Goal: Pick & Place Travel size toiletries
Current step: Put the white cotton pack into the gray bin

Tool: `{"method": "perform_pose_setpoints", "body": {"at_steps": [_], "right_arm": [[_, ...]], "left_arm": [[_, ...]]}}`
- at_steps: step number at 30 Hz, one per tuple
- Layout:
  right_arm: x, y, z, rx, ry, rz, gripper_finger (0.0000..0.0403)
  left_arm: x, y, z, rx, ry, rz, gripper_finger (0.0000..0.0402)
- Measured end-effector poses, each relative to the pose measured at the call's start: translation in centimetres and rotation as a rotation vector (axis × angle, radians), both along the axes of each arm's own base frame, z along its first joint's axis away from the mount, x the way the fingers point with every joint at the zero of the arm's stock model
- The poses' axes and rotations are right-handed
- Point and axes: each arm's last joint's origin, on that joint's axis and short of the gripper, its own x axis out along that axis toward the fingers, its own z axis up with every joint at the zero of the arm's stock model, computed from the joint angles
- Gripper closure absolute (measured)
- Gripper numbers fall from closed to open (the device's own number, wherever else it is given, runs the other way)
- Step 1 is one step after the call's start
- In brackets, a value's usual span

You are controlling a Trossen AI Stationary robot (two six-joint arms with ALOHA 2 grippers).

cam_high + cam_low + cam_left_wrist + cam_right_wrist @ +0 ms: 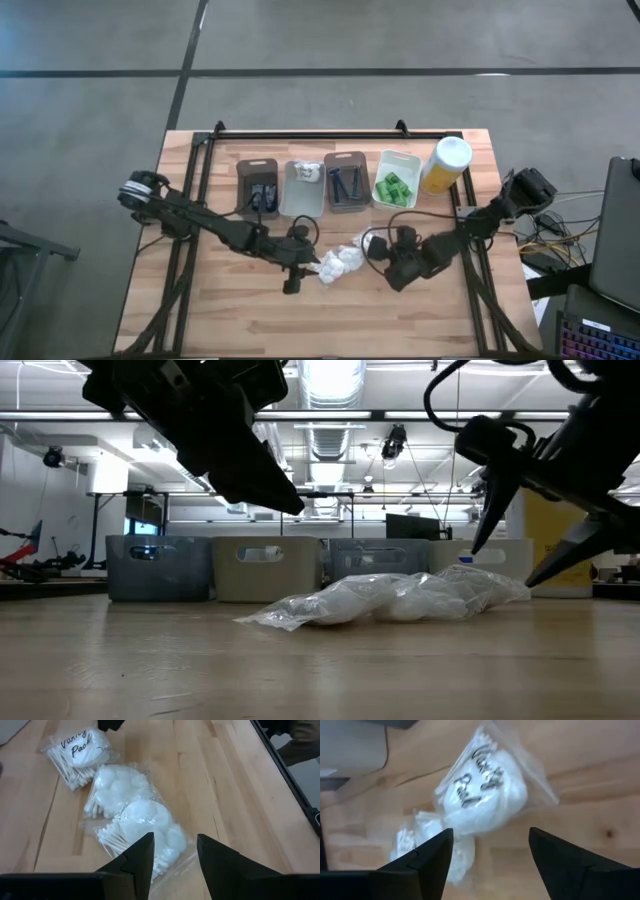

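Landmark: the pile of white sachets (pixel 340 264) mid-table.

Around it: four bins in a row on the far side of the pile. Brown bin (pixel 258 187) holds dark flat packets (pixel 263 194), pale bin (pixel 304 188) holds a white sachet (pixel 307 173), second brown bin (pixel 345 181) holds blue razors (pixel 345 185), white bin (pixel 396 180) holds green bottles (pixel 394 189). Tall yellow bottle (pixel 445 164) with a white cap stands just past the white bin, at the row's right end. Nothing lies between the pile and either gripper.

Left gripper (pixel 296 271) sits just left of the pile, fingers part-open, nothing between them. Left wrist view: fingertips (pixel 145 851) hang over the near end of the pile, not clamped on it.

Right gripper (pixel 385 248) sits just right of the pile, jaws spread fairly wide, empty. Right wrist view: the lettered sachet (pixel 485 795) lies past the fingertips (pixel 440 845), centred on the gap between them, not gripped.

View differences:
- High view: pile reads as one white blob; bin contents only visible here.
- Left wrist view: pile resolves into three clear packs of cotton swabs and pads, the far one with black handwriting.
- Low view: pile lies flat on the wood, both grippers held clear above the table (pixel 320 670), bins (pixel 265 568) lined up behind; the contents are hidden by bin walls.
- Right wrist view: lettered pack overlaps a second pack (pixel 415 842) beneath it.
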Motion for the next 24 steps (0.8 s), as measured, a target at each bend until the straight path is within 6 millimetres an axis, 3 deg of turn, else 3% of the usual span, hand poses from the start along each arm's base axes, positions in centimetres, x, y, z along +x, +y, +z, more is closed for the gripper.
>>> {"method": "perform_pose_setpoints", "body": {"at_steps": [12, 24], "right_arm": [[-0.3, -3.5, -2.8, 0.001, -0.015, -0.112, 0.0134], [-0.2, -4.3, -3.1, -0.075, -0.079, -0.165, 0.0221]], "left_arm": [[0.3, -0.1, 0.6, -0.01, -0.013, 0.003, 0.0248], [0.3, -0.1, 0.7, -0.012, -0.014, 0.001, 0.0248]]}}
